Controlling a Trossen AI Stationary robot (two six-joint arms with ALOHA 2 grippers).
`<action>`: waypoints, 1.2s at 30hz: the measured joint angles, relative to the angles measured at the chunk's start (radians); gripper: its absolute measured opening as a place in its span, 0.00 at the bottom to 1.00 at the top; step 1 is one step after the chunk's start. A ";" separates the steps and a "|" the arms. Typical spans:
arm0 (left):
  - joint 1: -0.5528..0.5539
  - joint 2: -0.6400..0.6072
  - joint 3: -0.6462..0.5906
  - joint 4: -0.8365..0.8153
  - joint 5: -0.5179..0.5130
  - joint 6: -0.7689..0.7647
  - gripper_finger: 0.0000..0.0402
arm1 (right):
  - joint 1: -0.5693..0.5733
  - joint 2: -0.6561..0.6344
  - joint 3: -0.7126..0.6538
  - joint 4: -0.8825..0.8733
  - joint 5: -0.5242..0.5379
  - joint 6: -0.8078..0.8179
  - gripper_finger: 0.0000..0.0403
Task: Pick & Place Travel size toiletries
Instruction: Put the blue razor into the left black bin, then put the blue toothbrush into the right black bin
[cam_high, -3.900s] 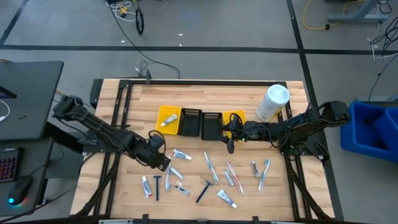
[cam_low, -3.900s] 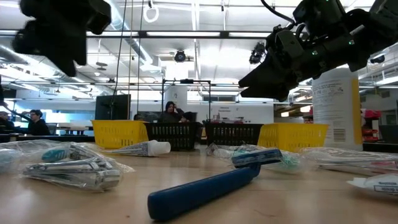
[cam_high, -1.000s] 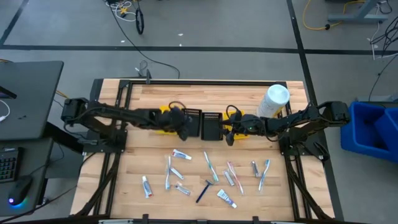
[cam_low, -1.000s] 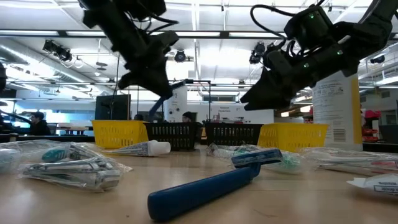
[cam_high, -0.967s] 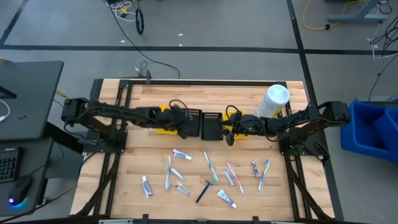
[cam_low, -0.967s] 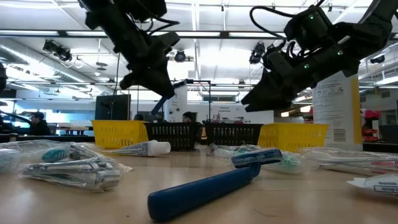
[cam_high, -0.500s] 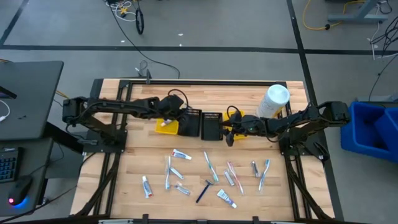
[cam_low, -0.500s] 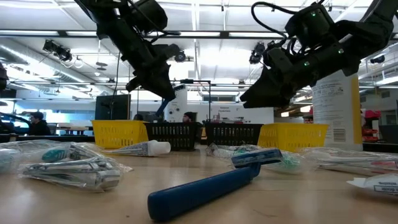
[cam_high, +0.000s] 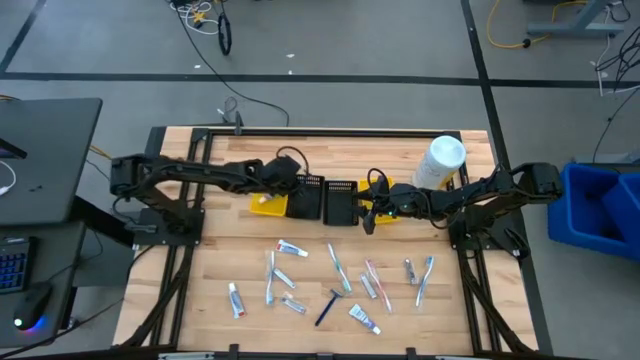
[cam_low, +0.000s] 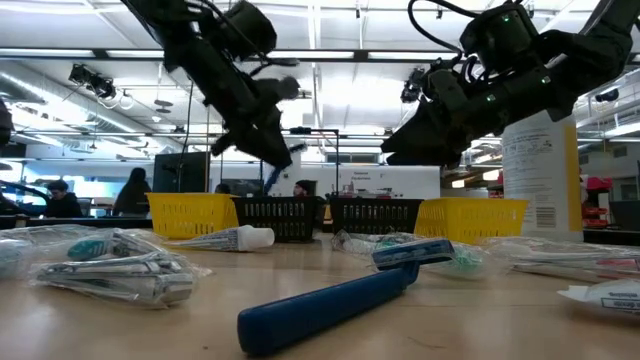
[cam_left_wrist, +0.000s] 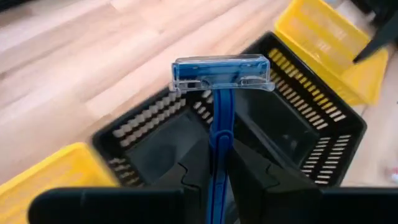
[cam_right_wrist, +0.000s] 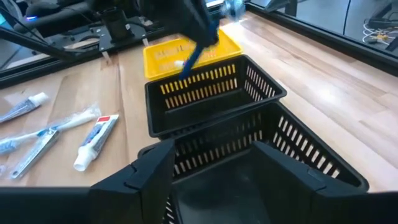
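Now the left gripper (cam_left_wrist: 214, 163) has its fingers (cam_left_wrist: 249, 171) pressed narrowly on either side of the blue razor (cam_left_wrist: 219, 87), whose handle rises between them and whose cartridge head stands clear beyond the fingertips. Directly past the fingertips lies the open mouth of a black basket (cam_left_wrist: 298, 134), with a yellow basket (cam_left_wrist: 329, 46) farther out on one side and a second yellow basket (cam_left_wrist: 46, 171) close on the other. Compared with half a second ago, the left gripper has swung from the near edge of the yellow basket to a point over the black pair; a second ago it sat a little farther along the row, so the arm is settling its aim. Judged from this, the razor is at the release stage: carried, above a black basket, not yet let go. The right gripper (cam_high: 372, 208) hangs over the neighbouring black basket (cam_high: 341, 202), its place hardly altered over the last second; its fingers (cam_right_wrist: 134, 177) stand wide apart with nothing between them. Outward from both, the remaining toiletries (cam_high: 335, 280), tubes, toothbrushes and a second blue razor (cam_high: 326, 306), lie scattered on the table (cam_high: 220, 250), well apart from the baskets, so most of the sorting is apparently ahead. A large white bottle (cam_high: 438, 165) stands beyond the right arm.
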 joint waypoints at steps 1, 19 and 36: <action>-0.002 0.023 0.006 -0.005 0.021 0.003 0.14 | 0.000 0.000 0.000 0.000 0.006 0.000 0.56; -0.014 0.091 0.034 -0.105 0.048 -0.034 0.14 | 0.000 0.000 0.000 -0.023 0.011 0.000 0.62; -0.009 0.090 0.033 -0.096 0.021 0.060 0.25 | 0.001 0.000 0.000 -0.022 0.005 0.001 0.56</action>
